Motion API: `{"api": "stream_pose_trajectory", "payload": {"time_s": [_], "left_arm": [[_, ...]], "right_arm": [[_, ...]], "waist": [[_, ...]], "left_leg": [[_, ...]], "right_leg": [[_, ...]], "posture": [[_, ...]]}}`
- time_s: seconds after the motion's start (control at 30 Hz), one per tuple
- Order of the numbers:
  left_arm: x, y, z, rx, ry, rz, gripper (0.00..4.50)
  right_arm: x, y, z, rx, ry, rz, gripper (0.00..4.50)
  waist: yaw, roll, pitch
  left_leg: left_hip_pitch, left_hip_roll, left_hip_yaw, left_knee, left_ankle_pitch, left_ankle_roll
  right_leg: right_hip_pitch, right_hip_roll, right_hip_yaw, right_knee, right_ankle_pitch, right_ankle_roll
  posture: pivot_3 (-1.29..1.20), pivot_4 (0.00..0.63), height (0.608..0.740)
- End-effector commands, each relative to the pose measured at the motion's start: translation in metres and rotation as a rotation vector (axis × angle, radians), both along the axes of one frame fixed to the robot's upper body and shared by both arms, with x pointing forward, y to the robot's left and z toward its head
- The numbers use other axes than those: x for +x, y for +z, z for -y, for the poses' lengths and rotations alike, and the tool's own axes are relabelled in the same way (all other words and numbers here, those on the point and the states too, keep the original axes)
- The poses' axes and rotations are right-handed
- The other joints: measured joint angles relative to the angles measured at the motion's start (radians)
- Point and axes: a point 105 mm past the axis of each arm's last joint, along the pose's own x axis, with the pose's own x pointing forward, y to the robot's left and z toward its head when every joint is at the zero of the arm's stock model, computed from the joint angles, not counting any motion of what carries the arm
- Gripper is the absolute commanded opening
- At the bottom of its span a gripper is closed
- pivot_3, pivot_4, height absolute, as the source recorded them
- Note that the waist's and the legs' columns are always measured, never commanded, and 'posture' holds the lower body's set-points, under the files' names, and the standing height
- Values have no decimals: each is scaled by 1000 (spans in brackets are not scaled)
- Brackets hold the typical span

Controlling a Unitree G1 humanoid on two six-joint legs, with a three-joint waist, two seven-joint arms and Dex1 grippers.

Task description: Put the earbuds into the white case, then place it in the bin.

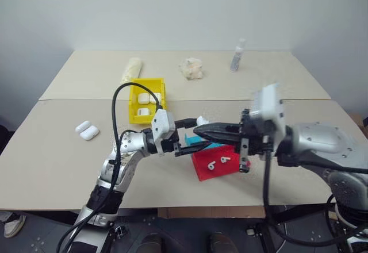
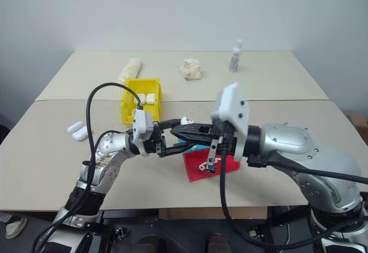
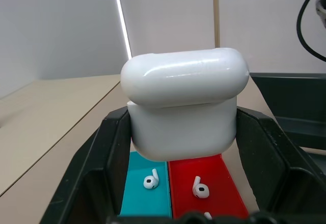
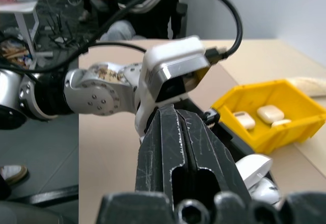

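Note:
My left gripper (image 1: 194, 135) is shut on the white case (image 3: 183, 102), holding it by its sides above the tray, with its lid tipped open. The case also shows as a small white lump (image 1: 202, 121) between the two arms. My right gripper (image 1: 199, 130) points left toward it, its tip right beside the case. Its fingers (image 4: 170, 132) are pressed together and shut, and I see nothing between them. Two earbuds (image 1: 211, 164) lie in the tray's red part; one earbud (image 3: 150, 182) lies on the teal part. The yellow bin (image 1: 146, 81) stands behind on the left, with several white cases in it.
The blue-and-red tray (image 1: 201, 173) sits near the table's front edge under the grippers. Two more white cases (image 1: 86, 130) lie at the left. Along the far side are a cream roll (image 1: 131, 69), a crumpled pale lump (image 1: 191, 69) and a small bottle (image 1: 237, 56).

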Motion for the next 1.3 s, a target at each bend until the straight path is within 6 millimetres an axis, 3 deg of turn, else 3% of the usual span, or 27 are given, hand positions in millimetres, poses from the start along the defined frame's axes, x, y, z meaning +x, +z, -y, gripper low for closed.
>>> {"api": "stream_pose_trajectory", "payload": {"time_s": [0.03, 0.4, 0.7, 0.87, 0.97, 1.07, 1.2, 1.3], "left_arm": [[-12, 26, 2, -77, -25, 72, 2801], [-17, 24, -8, -117, -24, 88, 2801], [-14, 20, -12, -129, -3, 97, 2801], [-10, 21, -20, -140, 34, 111, 2801], [4, 22, -26, -136, 135, 162, 2801], [37, 51, -37, -207, 376, 346, 2801], [92, 87, -57, -241, 782, 364, 2801], [116, 86, -68, -140, 929, 327, 2801]], "right_arm": [[1, -2, -4, -51, -39, 75, 29], [18, 2, 8, -39, -151, 117, 29], [-5, 14, 2, 33, -52, 152, 29], [1, 23, 14, 101, -107, 137, 29], [-2, 36, 22, 178, -112, 153, 29], [7, 44, 36, 229, -196, 153, 29], [17, 33, 46, 206, -277, 135, 29], [19, 25, 47, 188, -296, 121, 29]], "waist": [[0, 0, 0], [0, 0, 0], [0, 0, 0], [0, 0, 0], [1, 0, 0], [9, -1, 0], [24, -2, 0], [22, -2, 0]], "left_leg": [[0, 0, 0, 0, 0, 0], [0, 0, 0, 0, 0, 0], [0, 0, 0, 0, 0, 0], [0, 0, 0, 0, 0, 0], [0, 0, 0, 0, 0, 0], [1, 0, 0, 0, 0, 0], [0, -1, 0, 1, 0, 0], [-2, -1, 0, 0, -1, 1]], "right_leg": [[0, 0, 0, 0, 0, 0], [0, 0, 0, 0, 0, 0], [0, 0, 0, 0, 0, 0], [0, 0, 0, 0, 0, 0], [0, 0, 0, 0, 0, 0], [1, 0, 0, 0, 0, 0], [2, 0, -1, -4, 3, 2], [2, 0, 0, -8, 5, 3]], "posture": [[0, 150, 740], [0, 150, 740], [0, 150, 740], [0, 150, 740], [0, 150, 740], [0, 150, 740], [0, 150, 740], [0, 150, 740]]}}
